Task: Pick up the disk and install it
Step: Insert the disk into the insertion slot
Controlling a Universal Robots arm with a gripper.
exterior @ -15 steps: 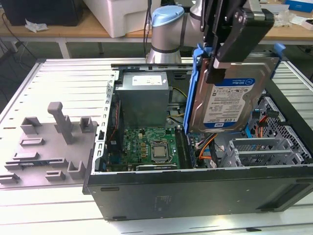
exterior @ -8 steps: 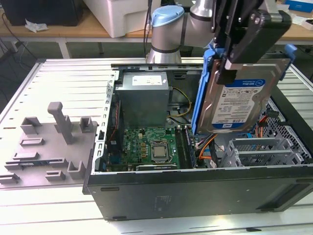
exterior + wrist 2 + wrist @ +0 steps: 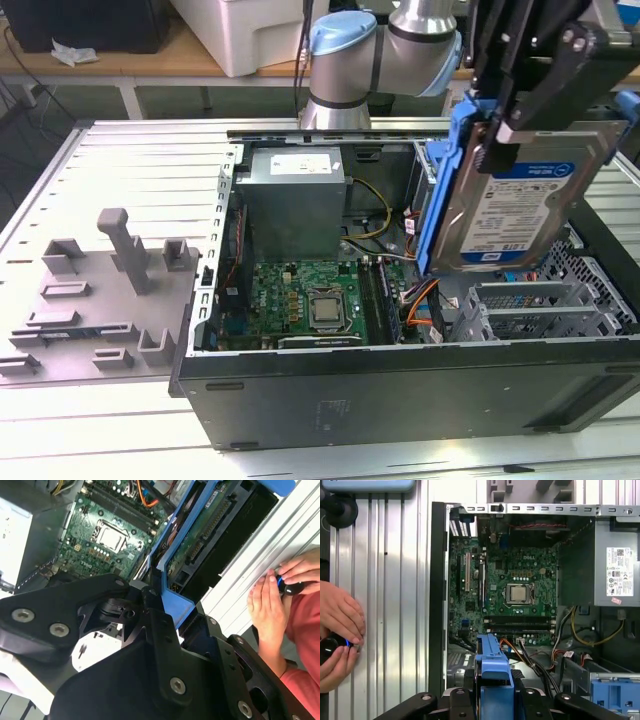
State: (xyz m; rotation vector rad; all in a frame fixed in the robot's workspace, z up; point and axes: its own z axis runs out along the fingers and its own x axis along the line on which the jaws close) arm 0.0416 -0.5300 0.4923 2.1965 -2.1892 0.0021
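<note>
Disk (image 3: 520, 215) is off the table but not yet installed. Exterior view: my pincer (image 3: 494, 138) clamps it, tilted, above the open case (image 3: 400, 372), at two o'clock from the motherboard (image 3: 300, 300). Second wrist view: its circuit side shows. First wrist view: its blue edge hangs over the cables (image 3: 520, 650).

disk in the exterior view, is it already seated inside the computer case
No, the gripper holds the disk tilted in the air over the open computer case, not seated in it.
</note>
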